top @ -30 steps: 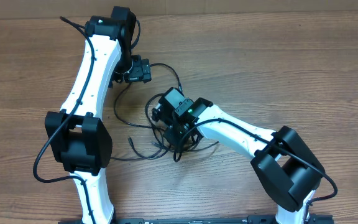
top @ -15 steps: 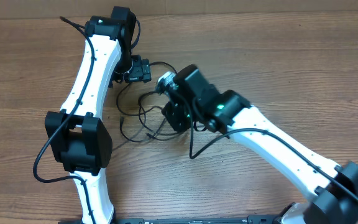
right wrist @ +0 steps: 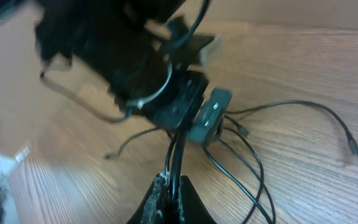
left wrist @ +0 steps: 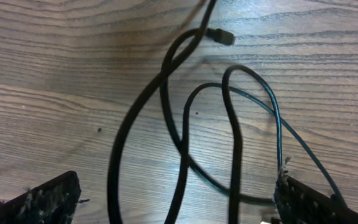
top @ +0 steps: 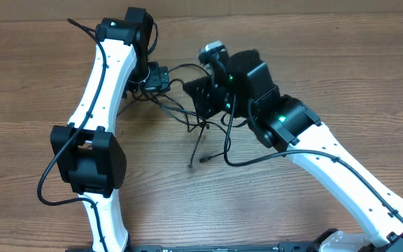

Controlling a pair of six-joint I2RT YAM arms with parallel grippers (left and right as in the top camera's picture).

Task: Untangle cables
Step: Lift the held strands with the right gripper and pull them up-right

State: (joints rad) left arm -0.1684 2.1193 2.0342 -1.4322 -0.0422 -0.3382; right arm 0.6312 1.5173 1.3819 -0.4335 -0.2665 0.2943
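The wood-grain table (top: 341, 63) is filling the overhead view, matte brown and streaked. The two white arms with black joints are meeting over its far middle, the left arm (top: 103, 77) reaching up its own side and the right arm (top: 327, 154) slanting in from the near right corner.

The step in hand, as I'm reading it, is the pulling-apart. The right gripper (right wrist: 173, 193) is pinching tight on a couple of strands, with no gap showing between its fingers. The bundle seems to be hanging from it, loose ends trailing toward the near side. The left gripper (left wrist: 173, 202) is standing spread wide and gripping nothing, its dark, scuffed fingertips (left wrist: 42, 199) straddling several loops held up off the wood.

The cables (top: 187, 115) are sitting between the two grippers, just beside the left one. They're thin, black, glossy and limp, crossing over each other in long narrow loops. One strand looks thicker than the rest, and a small dark plug tip (left wrist: 219, 36) is lying free on the table.

Next, I'm judging, the left needs to be dropping onto one loop and closing, so the two arms can be drawing apart. It'll want to be picking a single strand, not the crossing. The right wrist view is blurring, so finer detail there I can't tell.
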